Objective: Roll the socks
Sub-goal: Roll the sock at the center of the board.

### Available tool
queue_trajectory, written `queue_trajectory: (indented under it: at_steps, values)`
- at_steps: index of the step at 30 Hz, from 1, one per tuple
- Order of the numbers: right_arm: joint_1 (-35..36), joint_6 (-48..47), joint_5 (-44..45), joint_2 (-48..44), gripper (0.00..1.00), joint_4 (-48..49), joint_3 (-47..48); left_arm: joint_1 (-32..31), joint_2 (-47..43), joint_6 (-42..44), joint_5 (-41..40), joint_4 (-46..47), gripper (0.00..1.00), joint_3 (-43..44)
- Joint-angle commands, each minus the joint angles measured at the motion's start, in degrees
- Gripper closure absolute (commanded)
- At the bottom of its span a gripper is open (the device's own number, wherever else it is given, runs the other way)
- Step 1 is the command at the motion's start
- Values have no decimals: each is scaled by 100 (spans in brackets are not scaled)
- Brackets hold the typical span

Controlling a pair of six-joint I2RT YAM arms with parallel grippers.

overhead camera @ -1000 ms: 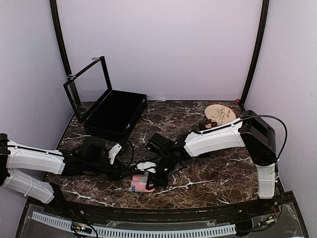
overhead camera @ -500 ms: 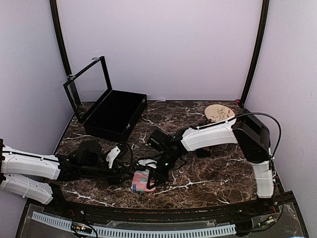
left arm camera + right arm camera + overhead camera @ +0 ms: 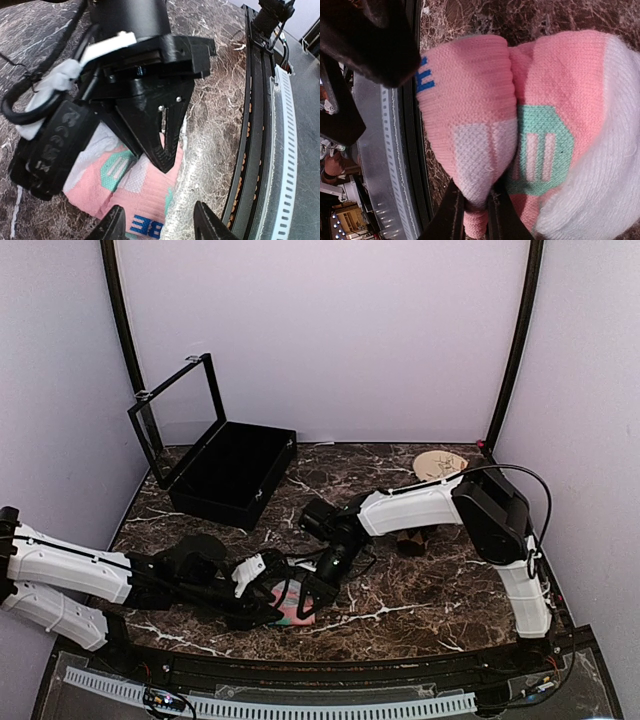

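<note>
The pink sock bundle [image 3: 290, 606] with mint, white and blue patches lies on the marble table near the front edge. My right gripper [image 3: 310, 590] is shut on a fold of it; in the right wrist view the fingertips [image 3: 452, 212] pinch the pink and white fold [image 3: 480, 150], gripper [image 3: 476, 216]. My left gripper [image 3: 270, 600] is open right beside the sock on its left. In the left wrist view the left gripper [image 3: 160, 226] straddles the sock's [image 3: 145, 192] near edge without closing on it, and the right gripper's fingers [image 3: 162, 150] press in from above.
A black box [image 3: 228, 472] with its lid raised stands at the back left. A round tan plate [image 3: 443, 467] lies at the back right, a small dark object [image 3: 410, 540] in front of it. The front rail [image 3: 260, 150] runs close to the sock.
My left gripper has moved right and forward, up to the sock. The right gripper has stayed shut on the sock, shifting slightly, while its arm swung left.
</note>
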Motion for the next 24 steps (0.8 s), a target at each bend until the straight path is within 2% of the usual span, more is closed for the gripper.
queue_trajectory:
  at_steps: [1,8,24]
  values:
    - [-70,-25,-153,191,100,-405,114,-121,216,339,-103,-295,52,261]
    - [-91,-68,-232,237,100,-625,247,-205,594,594,-290,-458,52,484]
    - [-113,-347,-228,408,100,-1119,476,-232,1494,1188,61,-933,52,1095]
